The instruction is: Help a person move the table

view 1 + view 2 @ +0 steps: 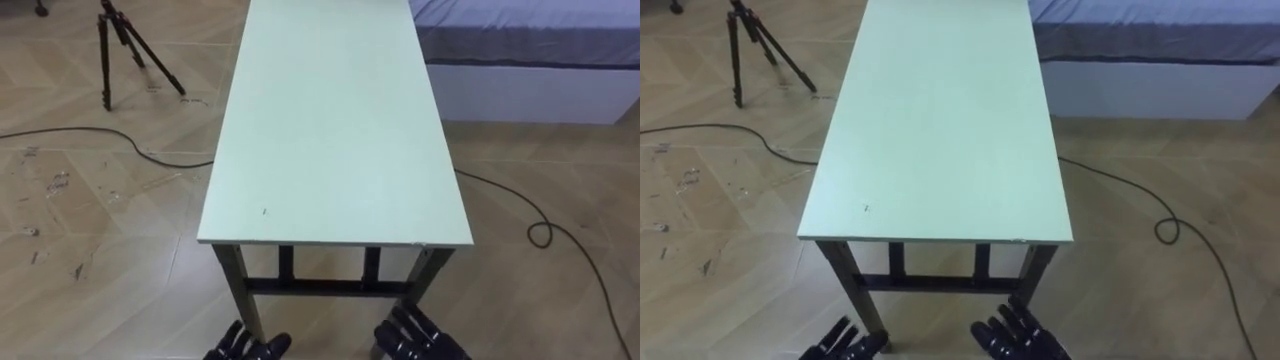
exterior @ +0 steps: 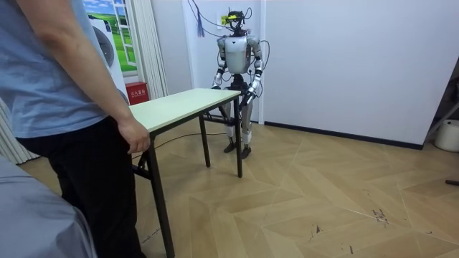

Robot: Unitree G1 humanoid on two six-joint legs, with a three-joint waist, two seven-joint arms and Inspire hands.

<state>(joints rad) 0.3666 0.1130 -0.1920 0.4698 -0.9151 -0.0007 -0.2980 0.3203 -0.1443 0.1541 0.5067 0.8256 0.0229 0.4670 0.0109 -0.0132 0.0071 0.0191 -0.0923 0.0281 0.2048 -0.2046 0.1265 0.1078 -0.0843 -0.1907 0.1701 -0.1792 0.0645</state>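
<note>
Parquet floor (image 1: 90, 200), robot standing at one short end of the table (image 1: 335, 130). The tabletop lies just ahead of and above both hands, untouched by them. Left hand (image 1: 245, 347) and right hand (image 1: 420, 338) hang low, each below a near corner, fingers spread, holding nothing. At the far end a person's hand (image 2: 135, 136) hangs at the table's corner. A bed (image 1: 530, 50) lies ahead and right of the right hand, and a tripod (image 1: 125, 50) ahead and left of the left hand.
</note>
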